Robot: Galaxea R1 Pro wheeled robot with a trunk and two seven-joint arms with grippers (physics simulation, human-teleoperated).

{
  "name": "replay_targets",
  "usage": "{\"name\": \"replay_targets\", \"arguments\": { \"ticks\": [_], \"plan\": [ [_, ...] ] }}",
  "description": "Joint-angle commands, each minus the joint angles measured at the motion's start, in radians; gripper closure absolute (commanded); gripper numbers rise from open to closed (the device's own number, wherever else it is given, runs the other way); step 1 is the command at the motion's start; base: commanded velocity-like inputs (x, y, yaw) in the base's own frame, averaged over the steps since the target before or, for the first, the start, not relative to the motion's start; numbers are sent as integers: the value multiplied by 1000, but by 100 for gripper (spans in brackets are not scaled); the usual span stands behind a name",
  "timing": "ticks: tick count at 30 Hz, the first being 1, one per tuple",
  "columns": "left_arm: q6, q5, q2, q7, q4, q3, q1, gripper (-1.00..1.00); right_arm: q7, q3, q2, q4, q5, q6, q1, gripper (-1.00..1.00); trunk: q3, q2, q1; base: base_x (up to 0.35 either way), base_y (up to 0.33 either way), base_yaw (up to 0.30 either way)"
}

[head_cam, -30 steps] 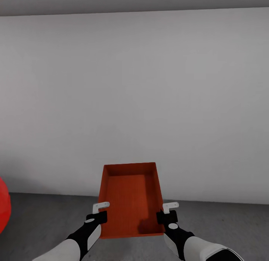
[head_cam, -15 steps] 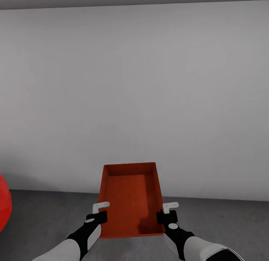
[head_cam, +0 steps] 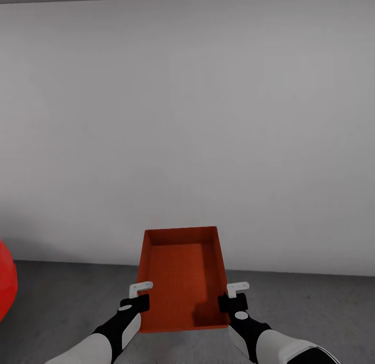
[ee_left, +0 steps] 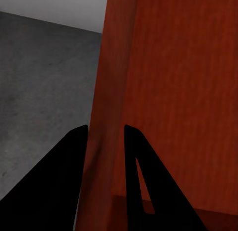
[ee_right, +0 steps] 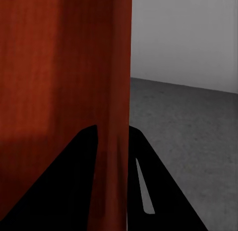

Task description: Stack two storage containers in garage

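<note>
Orange-red rectangular open-topped storage container held level above the dark grey speckled concrete floor, facing the plain grey-white wall. Left claw clamped on its left side wall, one finger either side; right claw clamped likewise on the right wall. Glossy red car body at far left edge

One storage container, two hands (left, right), one red car.
</note>
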Motion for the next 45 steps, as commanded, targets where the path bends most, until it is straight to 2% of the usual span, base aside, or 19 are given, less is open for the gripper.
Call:
{"name": "replay_targets", "arguments": {
  "ticks": [1,30,45],
  "plan": [
    [-8,-14,2,8,-4,21,-1,100,-8,-36,-4,4,-35,-9,-1,100,-3,-1,0,0,0,0],
    [-8,-14,2,8,-4,18,-1,100,-8,-36,-4,4,-35,-10,-1,100,-50,-1,0,0,0,0],
    [-8,-14,2,8,-4,15,-1,100,-8,-36,-4,4,-35,-10,-1,100,-74,-1,0,0,0,-95]
  ]
}}
